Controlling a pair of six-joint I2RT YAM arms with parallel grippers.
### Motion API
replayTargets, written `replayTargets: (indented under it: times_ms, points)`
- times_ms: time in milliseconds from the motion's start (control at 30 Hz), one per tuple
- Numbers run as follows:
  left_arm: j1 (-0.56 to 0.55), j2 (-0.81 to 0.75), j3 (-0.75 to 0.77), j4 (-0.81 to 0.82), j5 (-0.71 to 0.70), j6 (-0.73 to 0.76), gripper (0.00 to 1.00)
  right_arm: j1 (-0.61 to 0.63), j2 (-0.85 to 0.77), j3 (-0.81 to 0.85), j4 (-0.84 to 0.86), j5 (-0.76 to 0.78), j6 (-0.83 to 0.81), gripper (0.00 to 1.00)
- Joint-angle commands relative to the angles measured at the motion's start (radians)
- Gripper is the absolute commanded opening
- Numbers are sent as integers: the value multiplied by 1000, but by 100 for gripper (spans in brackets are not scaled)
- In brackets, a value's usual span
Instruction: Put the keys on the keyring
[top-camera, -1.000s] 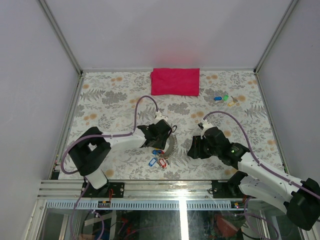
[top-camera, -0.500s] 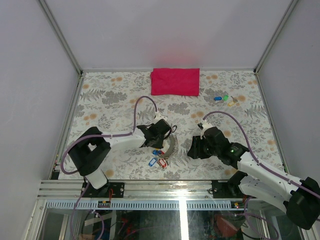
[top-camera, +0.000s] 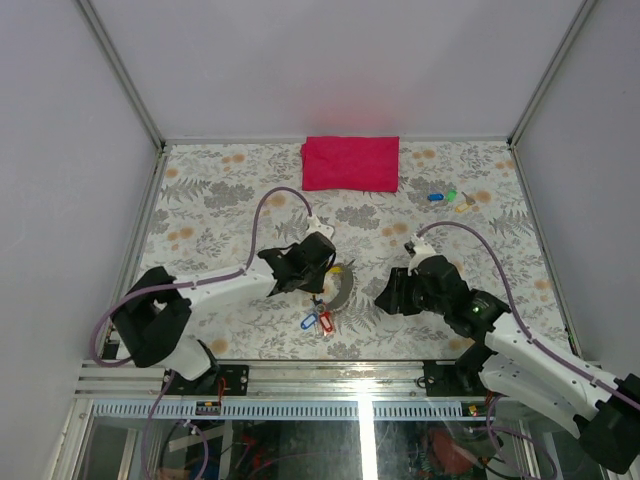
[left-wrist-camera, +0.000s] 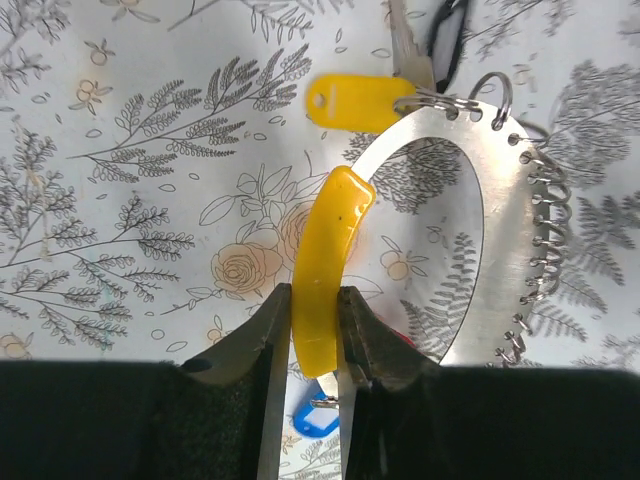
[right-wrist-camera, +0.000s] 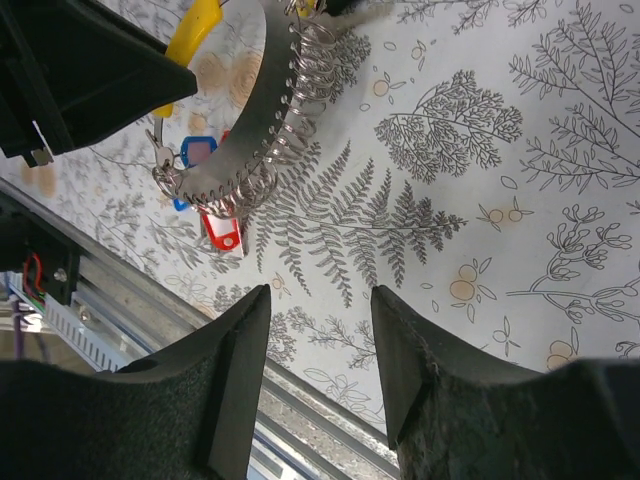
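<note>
My left gripper (left-wrist-camera: 313, 312) is shut on the curved yellow handle (left-wrist-camera: 330, 250) of a crescent steel plate (left-wrist-camera: 510, 230) with several small wire keyrings (left-wrist-camera: 492, 95) along its edge. A yellow-tagged key (left-wrist-camera: 355, 100) hangs at its top, and a blue tag (left-wrist-camera: 312, 420) shows under the jaws. In the top view the left gripper (top-camera: 318, 272) holds the plate (top-camera: 346, 287), with blue and red tagged keys (top-camera: 318, 320) below. My right gripper (top-camera: 386, 297) is open and empty just right of the plate (right-wrist-camera: 255, 130). Loose keys (top-camera: 450, 198) lie far right.
A folded red cloth (top-camera: 350, 162) lies at the back middle. The table's near metal rail (right-wrist-camera: 300, 410) runs just under my right gripper (right-wrist-camera: 320, 295). Grey walls close in the table on three sides.
The left arm has swung, its elbow going left, and the yellow key tag now shows beside its gripper. The plate and its tags shifted slightly. The right gripper rose a little.
</note>
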Motion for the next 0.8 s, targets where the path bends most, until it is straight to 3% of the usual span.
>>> replayTargets:
  times_ms: [0, 267, 500, 767]
  points:
    - [5, -85, -1, 26, 15, 57, 0, 7, -68, -15, 69, 30, 47, 53]
    - [3, -221, -39, 27, 25, 95, 0, 7, -151, -30, 140, 21, 128, 66]
    - [1, -325, -63, 19, 19, 124, 0, 7, -194, -31, 268, -41, 269, 70]
    - [-8, -372, -44, 24, 38, 125, 0, 7, -92, -62, 470, -130, 395, 77]
